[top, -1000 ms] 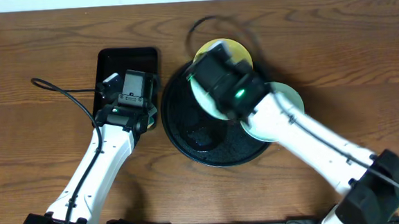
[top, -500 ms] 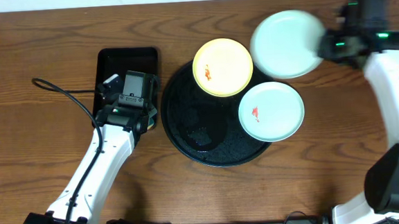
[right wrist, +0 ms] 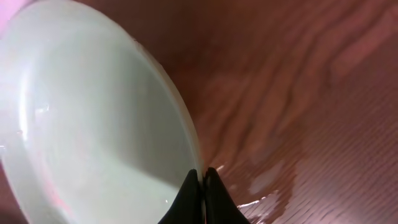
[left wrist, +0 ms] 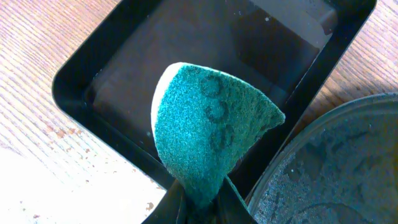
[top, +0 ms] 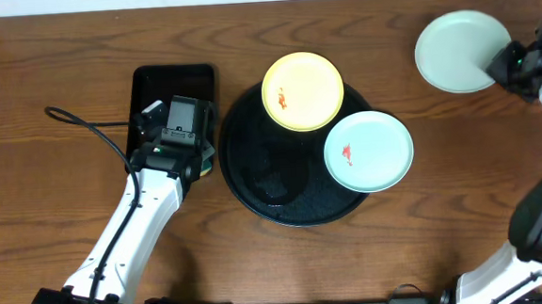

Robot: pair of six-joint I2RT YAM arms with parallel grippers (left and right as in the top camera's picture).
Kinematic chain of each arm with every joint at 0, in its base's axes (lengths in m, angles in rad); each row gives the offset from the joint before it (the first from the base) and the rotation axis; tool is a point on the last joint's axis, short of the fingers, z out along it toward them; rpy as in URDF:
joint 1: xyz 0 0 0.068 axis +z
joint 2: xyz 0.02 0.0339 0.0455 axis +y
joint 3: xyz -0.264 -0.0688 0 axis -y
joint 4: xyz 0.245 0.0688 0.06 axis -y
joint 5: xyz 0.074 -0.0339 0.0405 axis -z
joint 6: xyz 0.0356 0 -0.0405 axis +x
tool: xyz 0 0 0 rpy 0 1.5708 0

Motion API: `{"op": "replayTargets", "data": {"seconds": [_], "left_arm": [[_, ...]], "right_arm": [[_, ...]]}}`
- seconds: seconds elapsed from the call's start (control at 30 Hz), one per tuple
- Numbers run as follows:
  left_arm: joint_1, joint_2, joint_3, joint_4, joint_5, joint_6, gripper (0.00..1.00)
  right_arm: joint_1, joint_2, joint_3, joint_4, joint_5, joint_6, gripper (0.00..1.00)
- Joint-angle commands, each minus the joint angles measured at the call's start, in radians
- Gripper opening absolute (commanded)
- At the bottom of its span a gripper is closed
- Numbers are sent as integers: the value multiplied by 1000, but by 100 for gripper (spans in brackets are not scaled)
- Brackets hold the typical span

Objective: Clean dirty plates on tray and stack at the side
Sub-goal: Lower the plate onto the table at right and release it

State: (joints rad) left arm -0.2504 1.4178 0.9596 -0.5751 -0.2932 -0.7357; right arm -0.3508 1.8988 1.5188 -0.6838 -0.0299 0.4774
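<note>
Mint-green plate point(top: 454, 37) is pinched at its rim by the closed right claw point(right wrist: 201, 176).

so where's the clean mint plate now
Overhead, the clean mint plate is far right, beyond the round tray, its rim pinched by the right gripper.

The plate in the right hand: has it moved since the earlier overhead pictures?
Yes. The mint-green plate has moved right, away from the round black tray, gripped at its rim by the right hand.

Overhead straight down, whole table point(top: 48, 52). Left wrist close over rectangular tray point(left wrist: 186, 37); right wrist close on mint plate point(right wrist: 93, 112); both shared overhead.
</note>
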Motion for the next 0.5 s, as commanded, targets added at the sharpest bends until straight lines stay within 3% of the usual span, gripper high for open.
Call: {"op": "replayTargets", "data": {"seconds": [0.0, 0.17, 0.23, 0.33, 0.37, 0.47], "left_arm": [[2, 8, -7, 3, -6, 8, 8], [2, 8, -7, 4, -6, 8, 8], [2, 8, -7, 5, -6, 8, 8], [2, 8, -7, 11, -6, 8, 8], [2, 8, -7, 11, -5, 8, 8], [2, 8, -7, 11, -5, 8, 8]], "right_arm": [[-8, 47, 3, 9, 66, 42, 2], [-8, 101, 3, 19, 41, 26, 2], [-7, 105, 3, 38, -68, -77, 18], [-8, 97, 9, 52, -209, -134, 57], [-7, 92, 11, 52, -246, -134, 65], [-1, 58, 18, 53, -370, -135, 70]]}}
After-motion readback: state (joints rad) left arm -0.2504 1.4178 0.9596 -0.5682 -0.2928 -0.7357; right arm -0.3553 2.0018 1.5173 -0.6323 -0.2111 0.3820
